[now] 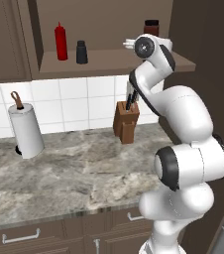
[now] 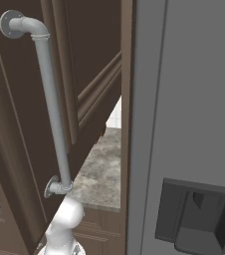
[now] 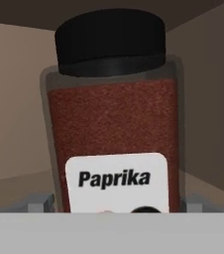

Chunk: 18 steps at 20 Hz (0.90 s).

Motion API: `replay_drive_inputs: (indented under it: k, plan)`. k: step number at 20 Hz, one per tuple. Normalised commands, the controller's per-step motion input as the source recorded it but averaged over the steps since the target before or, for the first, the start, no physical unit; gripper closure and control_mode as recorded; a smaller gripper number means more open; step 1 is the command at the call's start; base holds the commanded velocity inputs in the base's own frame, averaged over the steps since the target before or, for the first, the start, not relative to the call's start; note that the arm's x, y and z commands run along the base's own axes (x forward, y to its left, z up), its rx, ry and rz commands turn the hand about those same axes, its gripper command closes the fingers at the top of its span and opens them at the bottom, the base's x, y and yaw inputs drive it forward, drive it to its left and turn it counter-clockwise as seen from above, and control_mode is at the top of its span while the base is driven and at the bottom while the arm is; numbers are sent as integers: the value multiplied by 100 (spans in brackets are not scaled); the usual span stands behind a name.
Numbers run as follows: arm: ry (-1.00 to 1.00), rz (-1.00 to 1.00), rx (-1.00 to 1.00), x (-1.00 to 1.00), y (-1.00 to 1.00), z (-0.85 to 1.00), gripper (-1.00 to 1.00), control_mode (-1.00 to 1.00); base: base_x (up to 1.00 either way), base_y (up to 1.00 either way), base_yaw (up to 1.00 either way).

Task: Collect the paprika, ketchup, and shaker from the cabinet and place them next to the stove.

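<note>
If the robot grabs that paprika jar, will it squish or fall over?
Probably no squishing: the paprika looks like a hard, clear jar with a black cap. It looks full of powder, so likely a bit heavy for its size. It stands tall on the shelf, so a bump near the top might tip it; its smooth sides could be slippery.

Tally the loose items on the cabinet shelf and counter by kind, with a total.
Seasoning containers: 3 (dark red-brown paprika jar, slim red ketchup bottle, squat black shaker)
White paper towel roll: 1
Brown wooden knife block: 1
Total: 5
</note>
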Motion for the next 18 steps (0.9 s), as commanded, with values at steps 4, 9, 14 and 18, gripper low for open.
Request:
replay_drive_inputs:
  k: [4,9,14,18]
  plan:
    - [1,0,0,1,2,0,100,-100,0,0,0]
    - [0,0,0,-1,0,0,100,-100,0,0,0]
    - [-5,0,0,-20,0,0,100,-100,0,0,0]
    - [-11,0,0,-40,0,-3,100,-100,0,0,0]
